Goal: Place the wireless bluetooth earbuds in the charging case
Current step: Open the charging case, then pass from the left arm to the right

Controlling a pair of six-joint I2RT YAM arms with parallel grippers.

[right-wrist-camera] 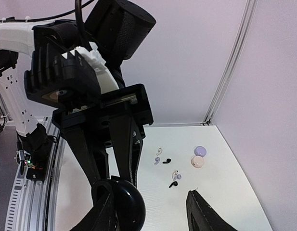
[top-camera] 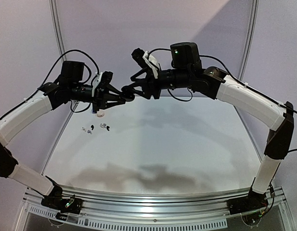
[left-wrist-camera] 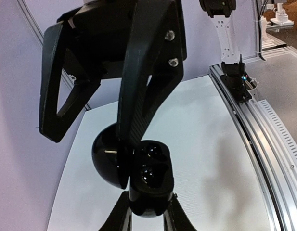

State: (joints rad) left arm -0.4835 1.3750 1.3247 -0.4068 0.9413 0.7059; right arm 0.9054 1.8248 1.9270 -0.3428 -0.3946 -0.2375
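My left gripper (left-wrist-camera: 147,196) is shut on the base of a round black charging case (left-wrist-camera: 150,180), held high above the table. The case is open, with its lid (left-wrist-camera: 106,156) swung to the left. Its two wells look dark, and I cannot tell if a bud sits in them. My right gripper (right-wrist-camera: 147,193) is open; one of its fingers (left-wrist-camera: 138,106) touches the lid (right-wrist-camera: 128,204) near the hinge. The grippers meet in the top view, left (top-camera: 120,99) and right (top-camera: 130,90). Several tiny earbuds lie on the table: white (right-wrist-camera: 159,151), lavender (right-wrist-camera: 157,160) and black (right-wrist-camera: 166,160), with more (top-camera: 92,128) to the left.
A lavender puck case (right-wrist-camera: 200,150) and a peach one (right-wrist-camera: 197,161) lie near the loose buds, at the table's far left corner in the top view (top-camera: 100,114). Pale lavender walls and a metal post (top-camera: 57,24) close the back. A metal rail (top-camera: 153,197) runs along the near edge.
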